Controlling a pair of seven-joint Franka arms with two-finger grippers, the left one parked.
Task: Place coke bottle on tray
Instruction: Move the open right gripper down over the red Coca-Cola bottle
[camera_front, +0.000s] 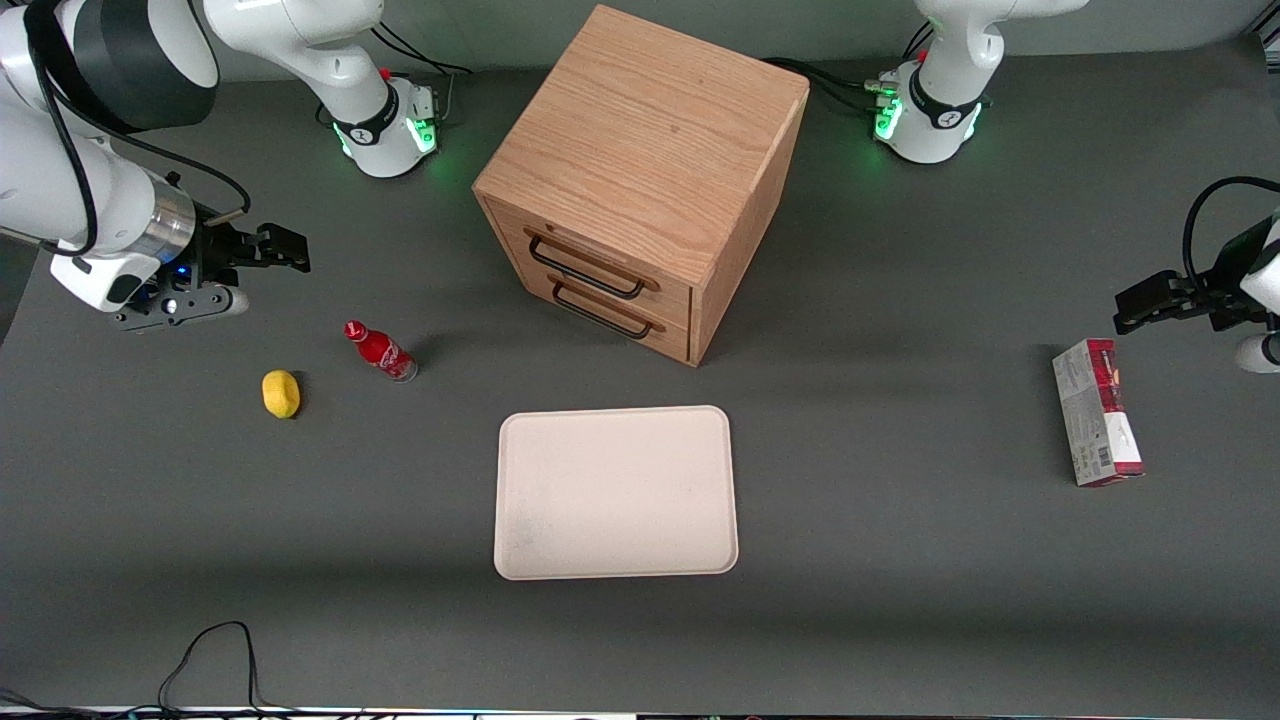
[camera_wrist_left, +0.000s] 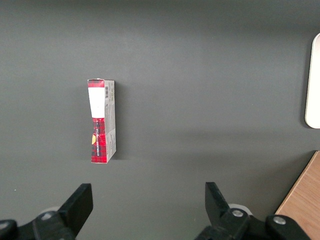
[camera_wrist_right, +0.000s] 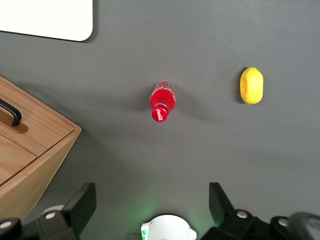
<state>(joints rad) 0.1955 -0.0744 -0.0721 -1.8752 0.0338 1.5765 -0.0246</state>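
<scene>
The small red coke bottle (camera_front: 380, 351) stands on the grey table between the yellow lump and the wooden cabinet. It also shows in the right wrist view (camera_wrist_right: 162, 100), seen from above. The cream tray (camera_front: 616, 492) lies flat, nearer to the front camera than the cabinet; one corner of it shows in the right wrist view (camera_wrist_right: 60, 22). My gripper (camera_front: 290, 250) hangs above the table at the working arm's end, farther from the front camera than the bottle and apart from it. In the right wrist view the gripper (camera_wrist_right: 152, 202) is open and empty.
A wooden two-drawer cabinet (camera_front: 640, 180) stands mid-table. A yellow lemon-like lump (camera_front: 281, 393) lies beside the bottle. A red-and-white carton (camera_front: 1097, 425) lies toward the parked arm's end. A black cable (camera_front: 215, 650) loops at the table's front edge.
</scene>
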